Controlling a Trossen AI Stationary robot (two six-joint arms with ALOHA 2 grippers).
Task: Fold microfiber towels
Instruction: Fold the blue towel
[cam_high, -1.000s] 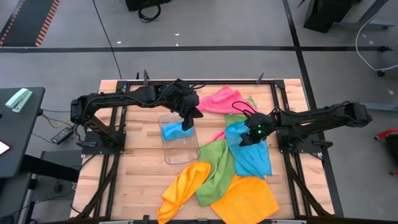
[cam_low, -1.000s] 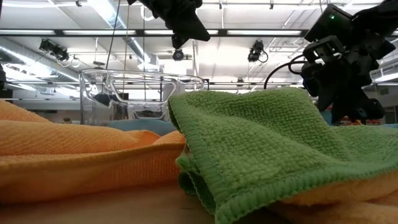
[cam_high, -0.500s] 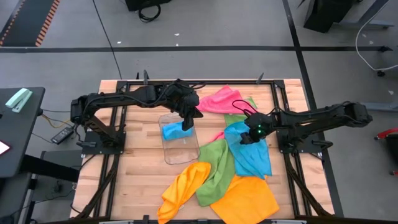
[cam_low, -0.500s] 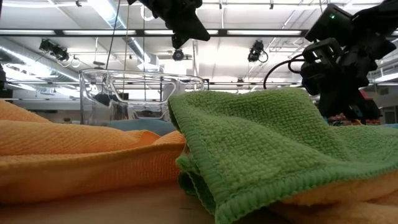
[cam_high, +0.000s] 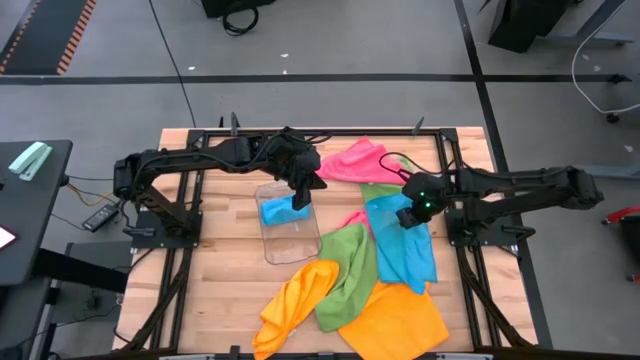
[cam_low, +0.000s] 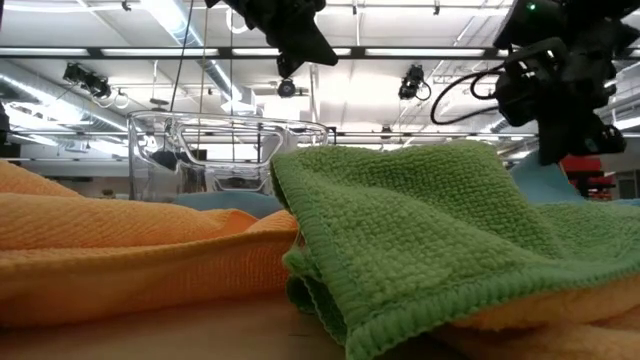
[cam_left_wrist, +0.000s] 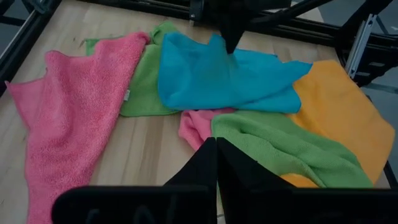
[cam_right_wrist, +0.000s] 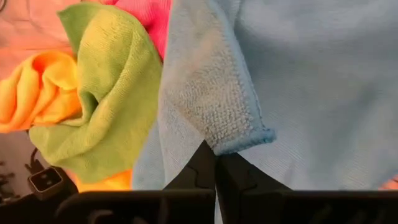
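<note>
The right pincer is pinching a corner of the soft sky-blue microfiber towel, which is lying mid-counter among pink, green and orange cloths. Light and limp, it is best held by its hemmed corners. The left pincer, fingers together, is hanging over the clear plastic tray.

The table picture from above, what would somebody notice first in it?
Probably the jumble of bright microfiber towels across the wooden table: a pink towel at the far edge, a sky-blue towel in the middle, green and orange ones nearer. The right gripper pinches the sky-blue towel's corner. The left gripper hangs shut over a clear plastic tray.
</note>
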